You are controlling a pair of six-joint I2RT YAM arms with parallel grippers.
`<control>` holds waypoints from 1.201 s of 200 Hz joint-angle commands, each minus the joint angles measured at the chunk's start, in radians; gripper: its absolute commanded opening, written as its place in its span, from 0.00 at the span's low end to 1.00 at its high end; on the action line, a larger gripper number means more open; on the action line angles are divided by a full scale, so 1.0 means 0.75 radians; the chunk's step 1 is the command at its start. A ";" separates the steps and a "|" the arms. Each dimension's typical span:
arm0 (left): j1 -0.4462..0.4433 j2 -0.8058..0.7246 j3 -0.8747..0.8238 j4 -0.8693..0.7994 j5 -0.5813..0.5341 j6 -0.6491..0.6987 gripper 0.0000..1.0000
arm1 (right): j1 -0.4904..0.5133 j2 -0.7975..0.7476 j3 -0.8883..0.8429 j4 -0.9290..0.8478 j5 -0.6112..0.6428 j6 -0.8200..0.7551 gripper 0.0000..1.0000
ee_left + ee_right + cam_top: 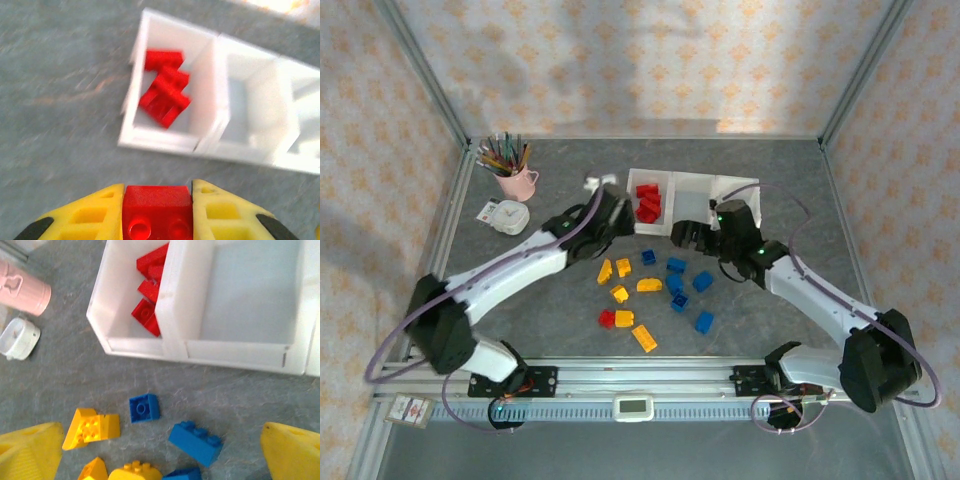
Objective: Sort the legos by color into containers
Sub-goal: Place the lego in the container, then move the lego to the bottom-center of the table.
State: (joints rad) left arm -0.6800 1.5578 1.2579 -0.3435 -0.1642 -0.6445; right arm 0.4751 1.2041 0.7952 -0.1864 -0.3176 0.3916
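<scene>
The left gripper (157, 197) is letting go of a red brick (157, 220), with the bin of red bricks (136, 85) at its 12 o'clock, not yet under it. Released early, the brick may strike the near wall (155, 143) and fall outside. The right gripper (160, 452) stands wide open, empty

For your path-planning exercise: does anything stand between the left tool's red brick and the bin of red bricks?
Nothing visible does. Only bare table lies between the red brick in the left tool and the bin.
</scene>
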 commanded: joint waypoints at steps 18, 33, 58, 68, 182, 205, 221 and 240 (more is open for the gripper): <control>0.044 0.416 0.403 0.006 -0.141 0.132 0.29 | -0.066 0.010 0.046 0.031 0.006 -0.017 1.00; 0.072 0.561 0.531 0.001 -0.139 0.146 0.33 | -0.074 0.016 0.046 0.033 -0.004 -0.019 1.00; 0.102 0.715 0.709 -0.054 -0.148 0.169 0.44 | -0.080 0.012 0.044 0.025 -0.010 -0.026 1.00; 0.112 0.748 0.751 -0.068 -0.127 0.175 0.49 | -0.081 0.010 0.047 0.024 -0.009 -0.032 1.00; 0.040 0.089 -0.008 -0.030 0.044 0.084 0.65 | 0.082 0.039 0.047 -0.072 -0.075 -0.143 1.00; -0.009 -0.096 -0.221 -0.098 0.029 -0.010 0.67 | 0.177 0.037 0.026 -0.082 -0.076 -0.160 1.00; -0.056 -0.208 -0.345 -0.158 0.031 -0.074 0.69 | 0.236 0.035 0.008 -0.105 -0.054 -0.163 1.00; -0.122 -0.324 -0.468 -0.231 0.037 -0.164 0.71 | 0.307 0.022 -0.034 -0.106 -0.047 -0.136 1.00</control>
State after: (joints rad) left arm -0.7242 1.4014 0.9993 -0.4068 -0.1371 -0.6575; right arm 0.6544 1.2343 0.8017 -0.2390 -0.3676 0.2909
